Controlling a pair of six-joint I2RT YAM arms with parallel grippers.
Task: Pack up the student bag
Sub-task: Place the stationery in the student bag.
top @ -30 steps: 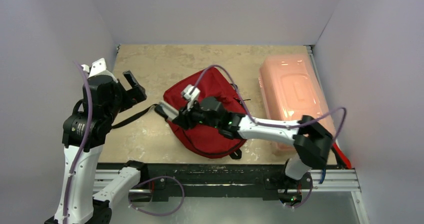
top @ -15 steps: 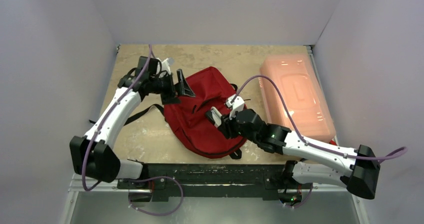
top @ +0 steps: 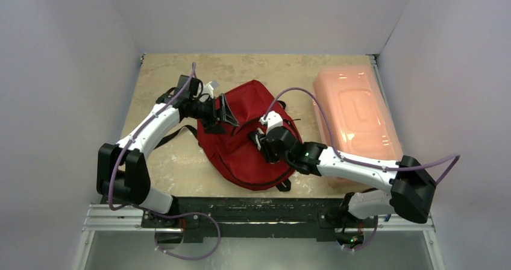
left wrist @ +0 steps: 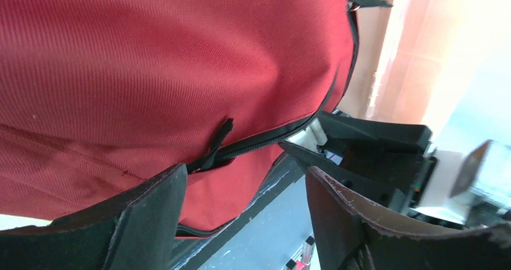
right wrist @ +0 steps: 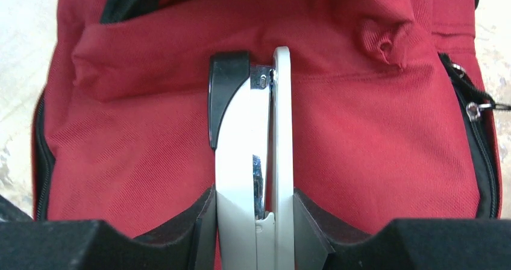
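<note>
1. The tan table (top: 172,77) carries everything.
2. The dark red student bag (top: 241,158) lies flat at the middle of the table, rounded top toward the near edge.
3. A pale pink plastic box (top: 355,113) lies to the right of the bag, just beside it.
4. My right gripper (right wrist: 253,199) is over the middle of the bag. It is clamped on a white stapler (right wrist: 247,131) with a black tip, which points toward the bag's open front pocket.
5. My left gripper (left wrist: 242,182) is at the upper left edge of the bag. Its jaws stand apart and grip nothing.
6. A black zipper pull (left wrist: 217,140) hangs on the bag fabric just beyond my left gripper's fingers.
</note>
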